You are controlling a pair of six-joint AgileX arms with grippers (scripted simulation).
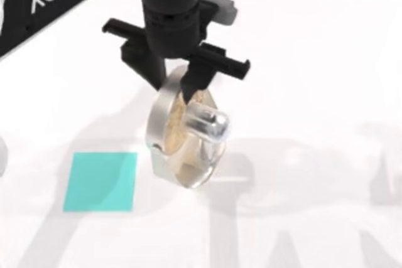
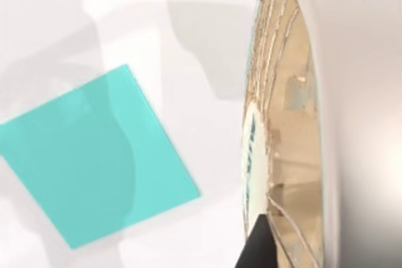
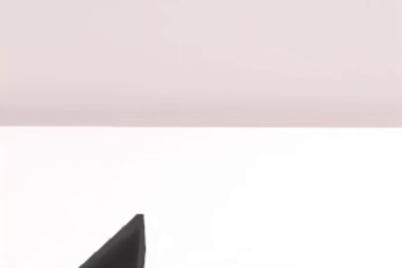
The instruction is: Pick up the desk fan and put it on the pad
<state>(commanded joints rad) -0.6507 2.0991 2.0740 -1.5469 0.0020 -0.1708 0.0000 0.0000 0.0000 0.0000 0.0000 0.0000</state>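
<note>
The left gripper [image 1: 178, 83] is clamped on the upper rim of the desk fan [image 1: 183, 133], one finger outside the silver-grey ring and the other against the tan-gold grille, near the middle of the white table [image 1: 314, 61] in the top view. The fan stands on edge with its shiny hub pointing toward the table's right, and looks lifted or just lifting, its shadow lying beside it rather than directly under it; whether it has fully cleared the surface cannot be told. The pad [image 1: 100, 181], a flat teal square, lies bare to the fan's lower left, near but apart from it. From the left wrist view the ring and grille [image 2: 286, 155] fill one side, the pad [image 2: 94, 155] the other. The carry appears to be the step in hand: the next move calls for swinging the fan leftward over the pad, lowering it squarely, then letting go. The right arm is out of the top view; its wrist view shows only table and a dark fingertip [image 3: 122, 246], and its grip cannot be told.
</note>
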